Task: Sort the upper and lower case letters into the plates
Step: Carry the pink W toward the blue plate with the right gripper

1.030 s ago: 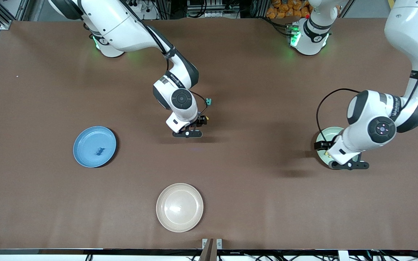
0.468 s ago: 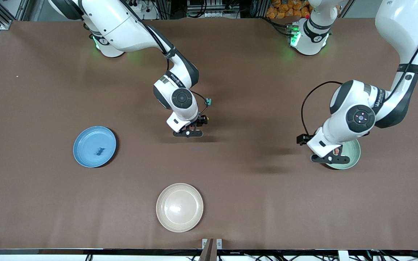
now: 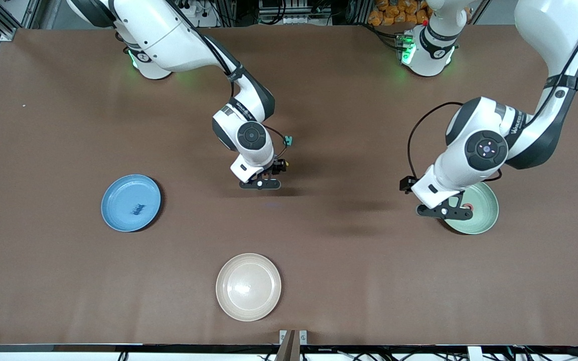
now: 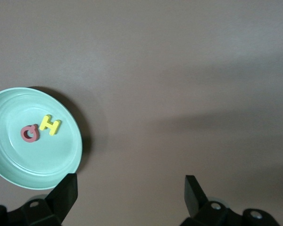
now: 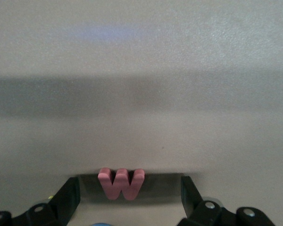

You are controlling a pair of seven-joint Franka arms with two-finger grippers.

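A pale mint green plate (image 4: 61, 165) rests on the brown table (image 4: 188, 70), partly cut off at the picture's edge. Two small flat letters lie inside it, near its middle: a red one (image 4: 29, 133) with a round shape, and a yellow H (image 4: 50, 125) just beside it, the two touching or nearly so. The left gripper (image 4: 129, 197) has its two dark fingers (image 4: 66, 190) spread wide apart over bare table beside the plate, with nothing between them.
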